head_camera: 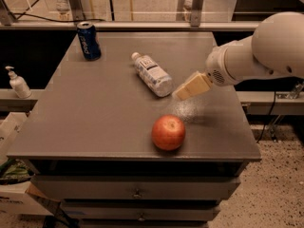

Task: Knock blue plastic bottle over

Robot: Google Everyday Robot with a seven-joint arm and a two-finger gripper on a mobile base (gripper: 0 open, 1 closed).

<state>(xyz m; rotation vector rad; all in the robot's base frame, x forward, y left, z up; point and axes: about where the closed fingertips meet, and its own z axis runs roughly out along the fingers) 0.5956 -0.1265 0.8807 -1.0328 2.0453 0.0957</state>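
The blue plastic bottle (pixel 152 74) lies on its side near the middle of the grey table (pixel 95 113). It is clear, with a white cap pointing to the far left and a white printed label. My gripper (pixel 191 86), beige at the end of the white arm (pixel 266 51), hangs just above the table. It is just right of the bottle's base end and apart from it.
A red apple (pixel 168 132) sits near the table's front edge, below the gripper. A dark blue soda can (pixel 89 41) stands at the far left corner. A small white pump bottle (pixel 18 83) stands on a ledge left of the table. Drawers run below the tabletop.
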